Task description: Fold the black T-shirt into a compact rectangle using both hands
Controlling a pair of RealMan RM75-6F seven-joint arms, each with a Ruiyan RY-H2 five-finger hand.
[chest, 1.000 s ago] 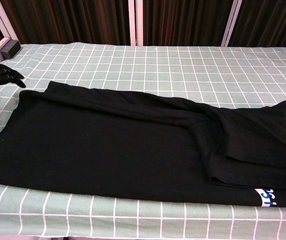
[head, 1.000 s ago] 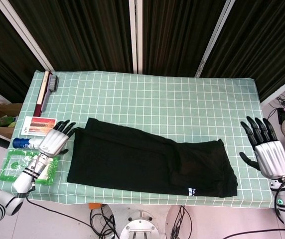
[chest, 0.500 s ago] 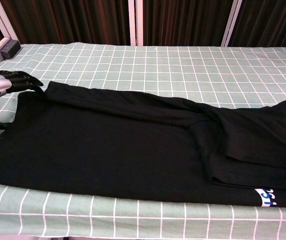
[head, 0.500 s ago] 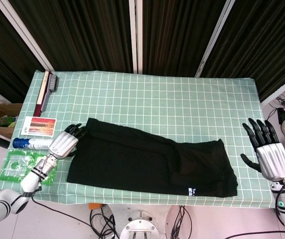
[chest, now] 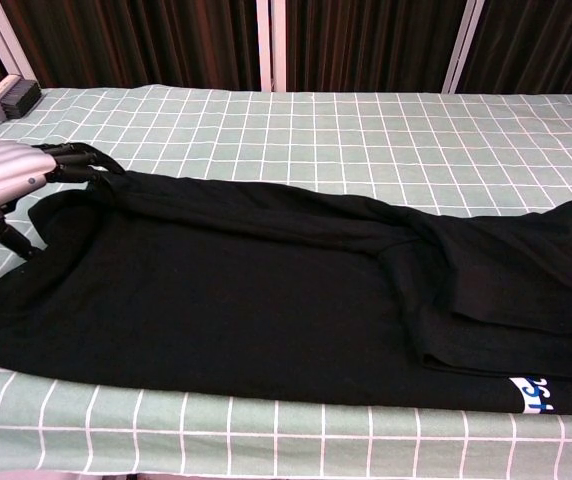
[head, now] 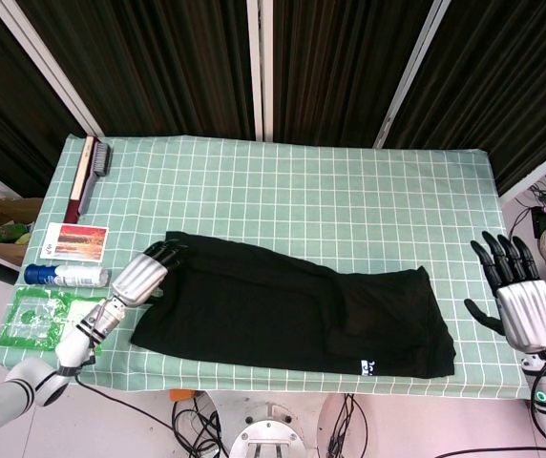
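Currently left fingers (head: 166, 252) lie at the far-left corner of the shirt (head: 292, 310), touching the cloth; chest view shows the fingertips (chest: 84, 158) against the lifted edge there, but cannot tell whether cloth is actually pinched. Left hand (head: 144, 275) lies low over the table (head: 349, 191), wrist and forearm trailing toward the near-left corner. Right hand (head: 517, 298) is off the right end of the table, fingers spread and upright, holding nothing, well apart from the shirt. Shirt lies along the near half of the table as a long flat band, left to right, right end doubled over itself, a small label (head: 370, 365) at its near-right edge. On the left margin: brush (head: 88, 174), card (head: 73, 240), bottle (head: 63, 276), green packet (head: 44, 315).
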